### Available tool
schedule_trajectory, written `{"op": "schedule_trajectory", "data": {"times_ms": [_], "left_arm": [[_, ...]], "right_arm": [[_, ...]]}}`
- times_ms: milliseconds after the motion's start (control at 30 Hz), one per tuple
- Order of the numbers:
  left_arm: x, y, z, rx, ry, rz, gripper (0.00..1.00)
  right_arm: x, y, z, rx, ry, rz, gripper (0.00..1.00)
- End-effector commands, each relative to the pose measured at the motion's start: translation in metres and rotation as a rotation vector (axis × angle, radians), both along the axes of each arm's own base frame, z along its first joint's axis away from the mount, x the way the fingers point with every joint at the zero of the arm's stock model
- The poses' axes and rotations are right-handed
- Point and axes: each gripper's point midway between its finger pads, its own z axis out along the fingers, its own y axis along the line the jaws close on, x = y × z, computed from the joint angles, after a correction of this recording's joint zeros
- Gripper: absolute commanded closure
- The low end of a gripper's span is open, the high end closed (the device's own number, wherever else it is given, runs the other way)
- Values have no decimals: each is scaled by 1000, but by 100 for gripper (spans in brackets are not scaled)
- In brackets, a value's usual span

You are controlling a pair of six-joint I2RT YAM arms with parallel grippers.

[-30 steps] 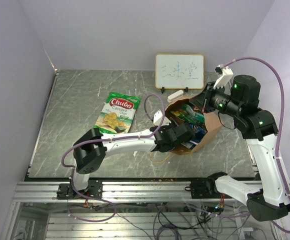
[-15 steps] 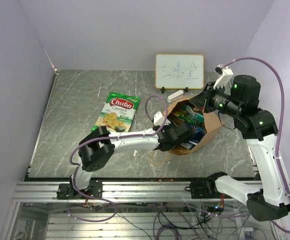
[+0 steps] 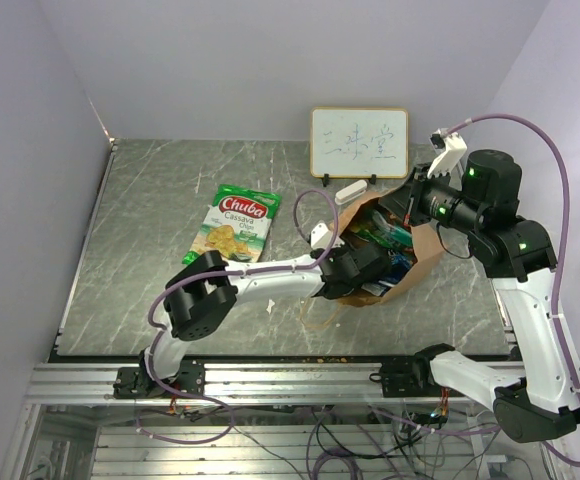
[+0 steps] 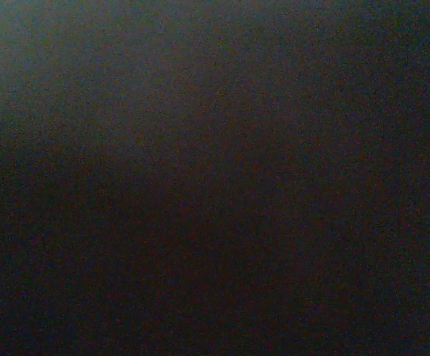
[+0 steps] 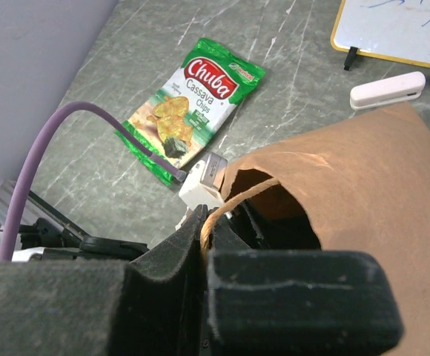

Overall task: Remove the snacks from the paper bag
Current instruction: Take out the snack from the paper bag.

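The brown paper bag (image 3: 425,252) lies tilted on the table, its mouth facing left. Several snack packets (image 3: 385,238), green, blue and teal, show inside it. My left gripper (image 3: 368,268) is pushed into the bag's mouth. Its fingers are hidden and the left wrist view is all dark. My right gripper (image 3: 411,204) is shut on the bag's thin twisted handle (image 5: 233,202) and holds the bag's top edge (image 5: 363,178) up. The green Chuba Cassava chip bag (image 3: 235,223) lies flat on the table left of the paper bag, and shows in the right wrist view (image 5: 193,104).
A small framed whiteboard (image 3: 359,142) stands at the back, with a white eraser (image 3: 350,190) in front of it. The bag's second handle (image 3: 320,318) lies loose on the table near the front. Walls close the left, back and right sides.
My left arm has reached further right, its gripper going deeper into the bag's mouth. The right gripper and the Chuba bag have not moved.
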Motion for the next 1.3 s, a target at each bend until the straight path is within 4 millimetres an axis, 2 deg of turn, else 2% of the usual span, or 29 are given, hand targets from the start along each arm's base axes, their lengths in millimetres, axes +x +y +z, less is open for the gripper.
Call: {"op": "schedule_trajectory", "data": {"times_ms": [0, 200, 300, 367, 533, 667, 767, 1000, 1133, 1267], "left_arm": [[14, -18, 4, -45, -8, -7, 61], [21, -22, 12, -71, -10, -33, 80], [18, -11, 24, -69, -15, -45, 92], [16, -5, 37, -93, -22, -46, 93], [9, 0, 83, -169, -50, -84, 93], [1, 6, 133, -232, -112, -153, 93], [-8, 16, 164, -268, -140, -196, 93], [-22, 50, 226, -310, -174, -317, 93], [-29, 85, 261, -265, -240, -335, 93], [-37, 128, 293, -273, -329, -288, 93]], "right_arm": [[-4, 0, 12, 4, -34, 12, 100], [-2, -4, 8, -18, -34, -4, 100], [0, -6, 10, -29, -49, -13, 100], [1, -8, 12, -35, -62, -24, 100], [5, -14, 12, -48, -85, -57, 100], [7, -22, 16, -57, -113, -103, 100], [10, -29, 21, -64, -141, -143, 100], [21, -39, 35, -80, -202, -209, 100], [28, -39, 40, -95, -214, -214, 100], [30, -40, 39, -100, -212, -219, 100]]}}
